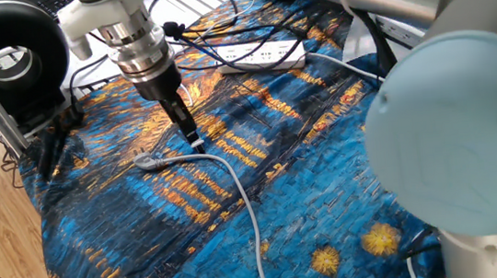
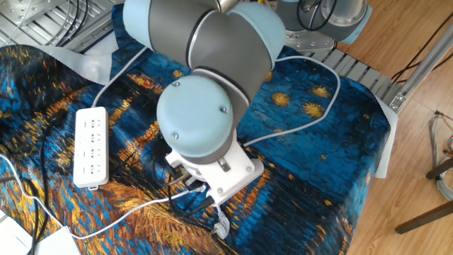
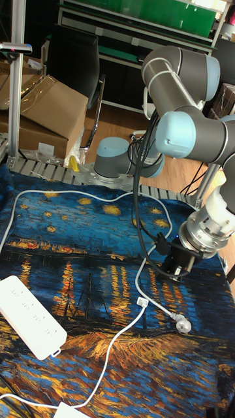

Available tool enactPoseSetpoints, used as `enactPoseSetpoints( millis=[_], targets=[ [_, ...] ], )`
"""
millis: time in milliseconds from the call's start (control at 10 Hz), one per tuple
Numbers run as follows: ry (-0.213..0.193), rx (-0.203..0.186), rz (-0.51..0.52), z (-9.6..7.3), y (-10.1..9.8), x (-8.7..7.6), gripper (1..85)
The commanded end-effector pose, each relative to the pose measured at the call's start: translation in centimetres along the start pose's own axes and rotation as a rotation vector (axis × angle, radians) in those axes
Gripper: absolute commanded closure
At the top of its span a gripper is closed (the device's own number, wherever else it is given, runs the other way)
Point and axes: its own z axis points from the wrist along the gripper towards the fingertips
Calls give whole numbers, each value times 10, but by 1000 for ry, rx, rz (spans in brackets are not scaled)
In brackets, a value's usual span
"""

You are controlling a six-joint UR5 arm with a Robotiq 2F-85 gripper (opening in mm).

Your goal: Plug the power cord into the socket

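The power cord is a thin white cable [image 2: 127, 213] ending in a small pale plug [image 1: 197, 144] that lies on the blue painted cloth. It also shows in the tall view as the plug [image 3: 141, 302]. My gripper [image 1: 190, 134] hangs tilted with its dark fingertips well above that plug. The fingers look slightly spread and hold nothing. In the other fixed view the arm's wrist hides the plug and most of the gripper [image 2: 190, 191]. The socket, a long white power strip [image 1: 263, 56] [image 2: 90, 147] [image 3: 31, 325], lies well away from the plug.
A thicker grey cable with a grey plug [image 1: 146, 162] [image 2: 221, 228] [image 3: 181, 324] lies next to the white plug. Black cables [image 1: 219, 33] run by the power strip. A black round device [image 1: 9, 58] stands at the cloth's corner. The cloth is wrinkled.
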Motion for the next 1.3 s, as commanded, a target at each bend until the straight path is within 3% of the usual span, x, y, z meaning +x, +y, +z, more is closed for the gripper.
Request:
enactPoseSetpoints(
  millis=[0, 100, 300, 600, 800, 900, 1000, 1100, 1200],
  targets=[
    [-79, -46, -15, -4, 9, -21, 537],
    [-92, -58, -68, -4, 13, -24, 537],
    [-81, -39, -127, 2, -27, -29, 510],
    [-105, -17, -158, 17, -49, -46, 533],
    [-89, -13, -174, 17, -59, -38, 543],
    [-91, -69, -156, 15, -43, -38, 517],
    [-98, -144, -77, 12, -24, -40, 543],
    [-123, -232, -7, 7, -3, -47, 590],
    [-171, -276, -13, 3, 8, -59, 557]
  ],
)
